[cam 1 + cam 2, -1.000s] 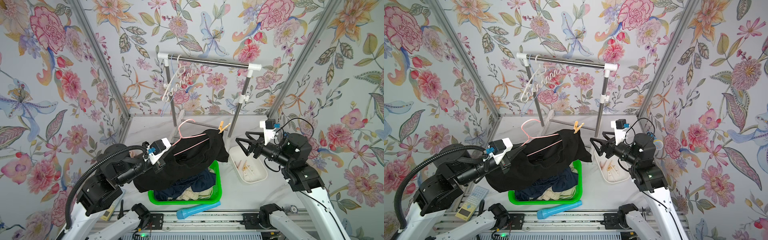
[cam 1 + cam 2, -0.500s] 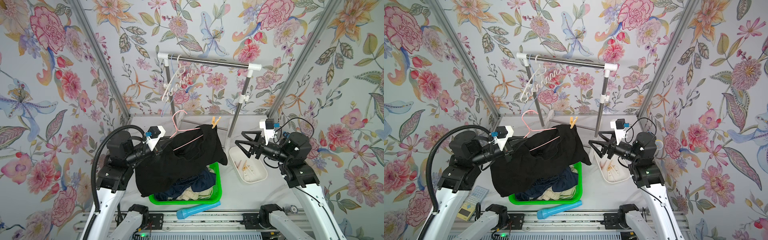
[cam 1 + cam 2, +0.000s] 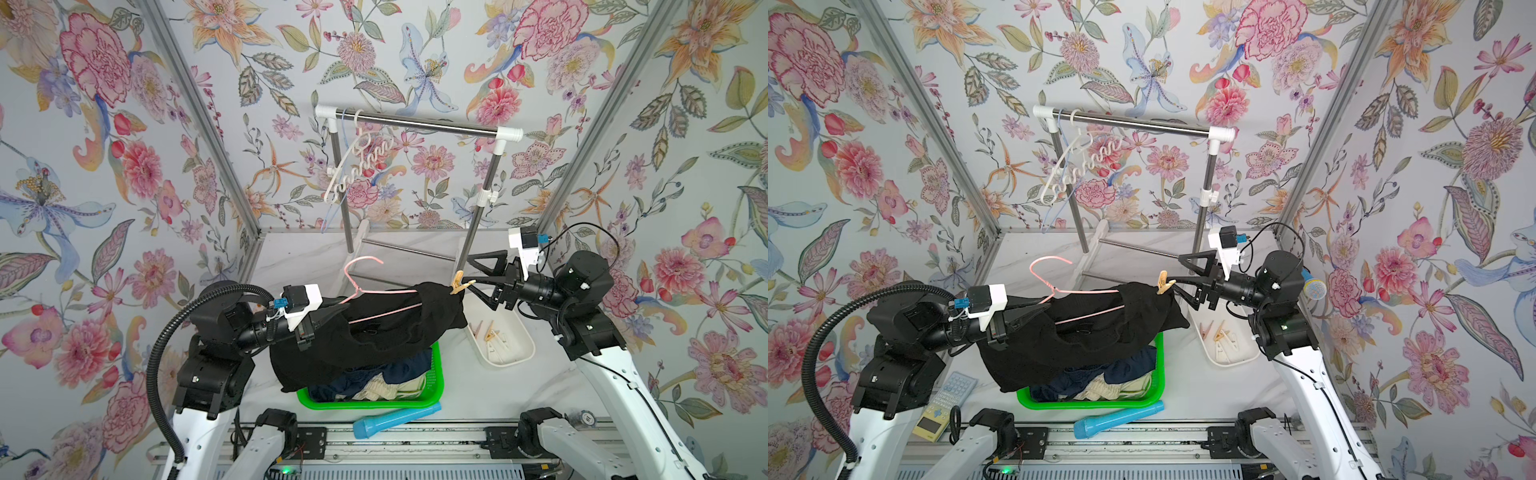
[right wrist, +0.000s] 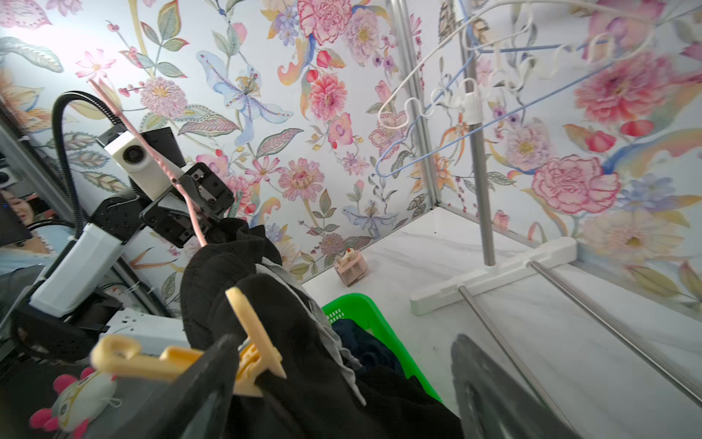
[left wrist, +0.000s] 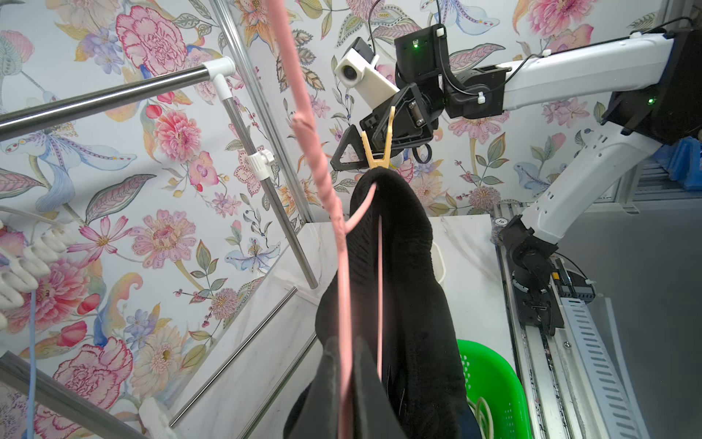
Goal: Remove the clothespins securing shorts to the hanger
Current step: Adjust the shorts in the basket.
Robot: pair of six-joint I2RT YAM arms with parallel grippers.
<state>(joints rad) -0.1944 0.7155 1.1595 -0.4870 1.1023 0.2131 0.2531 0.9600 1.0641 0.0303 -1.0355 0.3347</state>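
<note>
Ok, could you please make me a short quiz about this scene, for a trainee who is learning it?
1. True or false: the left gripper is shut on the pink hanger.
2. The tan clothespin is clipped to the black shorts: A) at the end by the open right gripper; B) at the end by the left gripper; C) in the middle.
3. Fill in: the loose clothespins lie in the white ____.
Key: 1 true; 2 A; 3 tray.

The right fingers (image 3: 1196, 261) stand spread, the tan clothespin (image 3: 1165, 283) at their tips; black shorts (image 3: 1084, 336) on the pink hanger (image 3: 1049, 286) stretch away to the left fingers (image 3: 1025, 308).
</note>
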